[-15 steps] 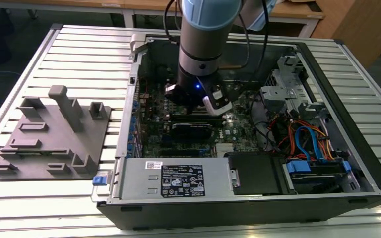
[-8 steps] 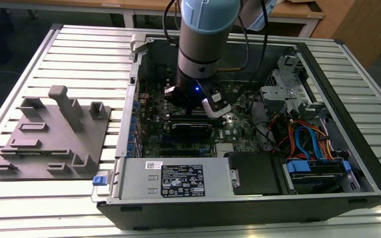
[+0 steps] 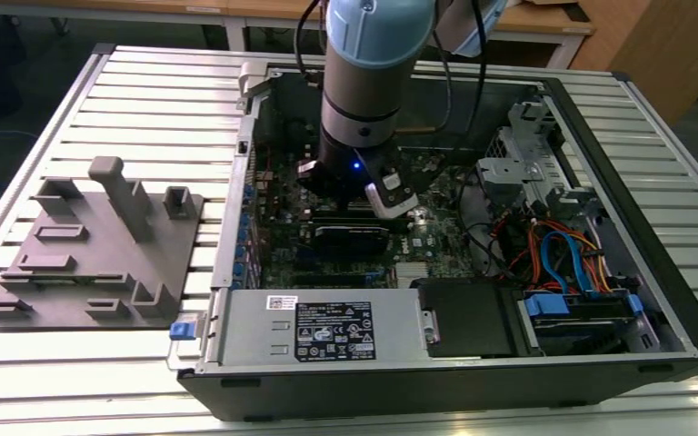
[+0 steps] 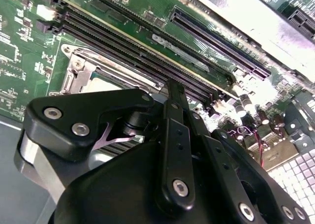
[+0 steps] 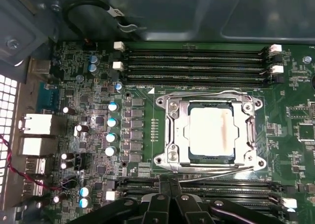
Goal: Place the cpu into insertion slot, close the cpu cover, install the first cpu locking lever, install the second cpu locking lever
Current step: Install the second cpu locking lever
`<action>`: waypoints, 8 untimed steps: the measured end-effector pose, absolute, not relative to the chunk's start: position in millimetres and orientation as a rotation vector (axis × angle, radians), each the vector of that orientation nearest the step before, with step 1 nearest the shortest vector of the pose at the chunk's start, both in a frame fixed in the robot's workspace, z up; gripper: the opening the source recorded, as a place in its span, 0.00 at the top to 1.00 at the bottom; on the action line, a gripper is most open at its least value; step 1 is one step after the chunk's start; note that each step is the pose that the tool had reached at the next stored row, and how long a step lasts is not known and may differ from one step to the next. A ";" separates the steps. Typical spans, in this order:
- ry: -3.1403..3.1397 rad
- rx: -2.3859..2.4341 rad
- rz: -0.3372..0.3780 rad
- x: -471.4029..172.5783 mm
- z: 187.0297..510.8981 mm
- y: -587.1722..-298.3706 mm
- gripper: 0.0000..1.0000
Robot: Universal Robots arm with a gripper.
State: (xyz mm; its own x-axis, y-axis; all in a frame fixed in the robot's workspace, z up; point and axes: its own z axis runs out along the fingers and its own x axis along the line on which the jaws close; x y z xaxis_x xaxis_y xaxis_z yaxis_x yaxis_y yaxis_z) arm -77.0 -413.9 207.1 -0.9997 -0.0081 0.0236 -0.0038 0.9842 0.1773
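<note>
The cpu (image 5: 210,134) sits seated in its socket on the motherboard (image 5: 88,106), its pale metal top showing through the square window of the cpu cover (image 5: 170,130), which lies flat around it. Thin wire levers run along the near and far edges of the cover; whether both are hooked under their catches I cannot tell. Banks of memory slots (image 5: 194,64) flank the socket on two sides. The end effector (image 5: 170,192) hangs just beside the socket over one bank, its fingers (image 4: 174,98) drawn close together and holding nothing. My judgement: placing and closing look done, and the lever stage is in hand. In the exterior view the arm reaches down into the open computer case (image 3: 640,300) on the slatted tabletop (image 3: 155,82), a grey fixture (image 3: 94,254) to the exterior view's left.
</note>
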 end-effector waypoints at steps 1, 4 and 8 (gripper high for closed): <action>-3.105 0.009 -0.281 -77.4 206.4 -414.0 0.90; -3.103 0.010 -0.301 -78.0 204.5 -414.1 0.90; -3.097 0.010 -0.355 -78.6 202.8 -414.9 0.90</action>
State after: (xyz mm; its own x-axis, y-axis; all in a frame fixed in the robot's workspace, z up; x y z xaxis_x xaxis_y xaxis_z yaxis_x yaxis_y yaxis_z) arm -78.6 -414.9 202.8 -0.9997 -0.0093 0.0233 -0.0038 0.9740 0.2263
